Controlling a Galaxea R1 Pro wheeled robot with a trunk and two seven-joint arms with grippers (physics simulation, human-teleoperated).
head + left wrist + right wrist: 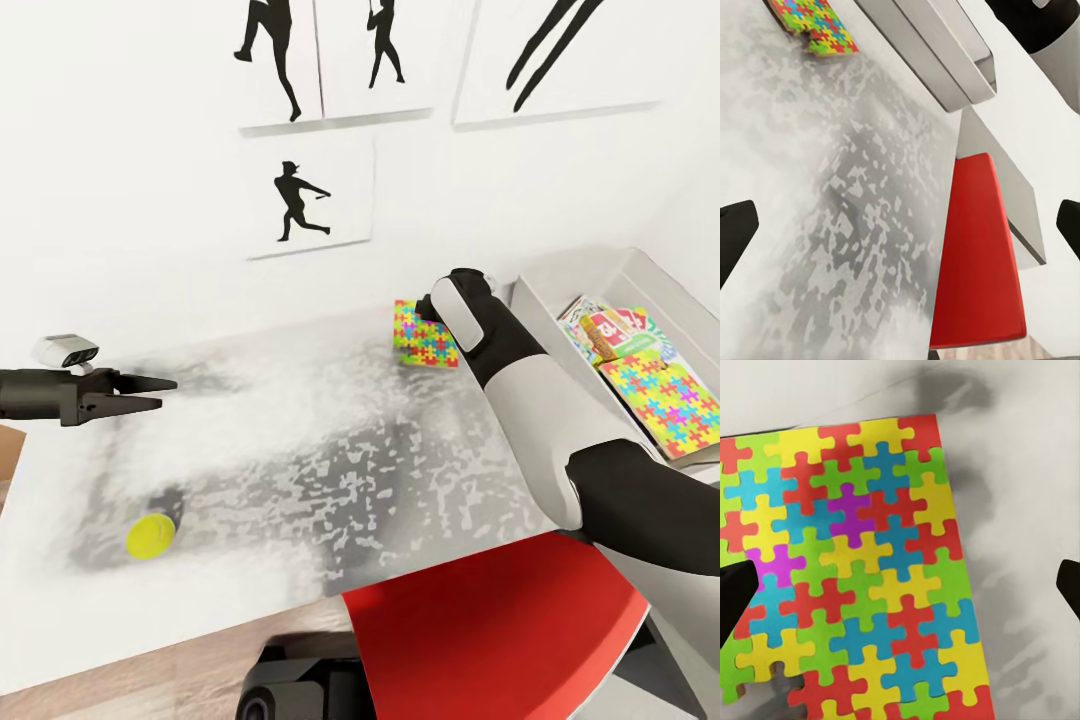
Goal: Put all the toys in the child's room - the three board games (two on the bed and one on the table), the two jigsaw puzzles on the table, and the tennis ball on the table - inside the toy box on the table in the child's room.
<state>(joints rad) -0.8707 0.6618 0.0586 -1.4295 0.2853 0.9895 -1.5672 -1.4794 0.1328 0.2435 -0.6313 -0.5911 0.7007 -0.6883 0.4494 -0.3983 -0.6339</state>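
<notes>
Nearest, at the bottom of the head view, a red chair seat (pixel 500 630) sits tucked against the tabletop (pixel 300 470), its far edge cut off by the right forearm. The tabletop surface is mottled grey and white and hard to read in texture.

Tennis ball (pixel 151 535): yellow-green, resting on the tabletop near its front left corner, well apart from everything else.

Left hand (pixel 165 392): hovers over the left part of the tabletop, fingers pointing right. Head view shows them nearly in line, so the gap is hard to judge there; the left wrist view shows dark fingertips (pixel 736 236) at opposite edges, so it stands wide, holding nothing.

Right hand: hidden behind its own wrist in the head view, over the jigsaw puzzle (pixel 422 335) lying flat at the back of the tabletop. Right wrist view shows the puzzle (pixel 847 570) below, partly cut off, with fingertips (pixel 735 600) far apart at either edge, one overlapping the puzzle; contact cannot be told.

Toy box (pixel 560 275): grey, at the far right, partly cut off. Inside lie a second jigsaw puzzle (pixel 670 400) and board games (pixel 610 330), their count unclear.

Posters (pixel 310 195) of black figures hang behind.
</notes>
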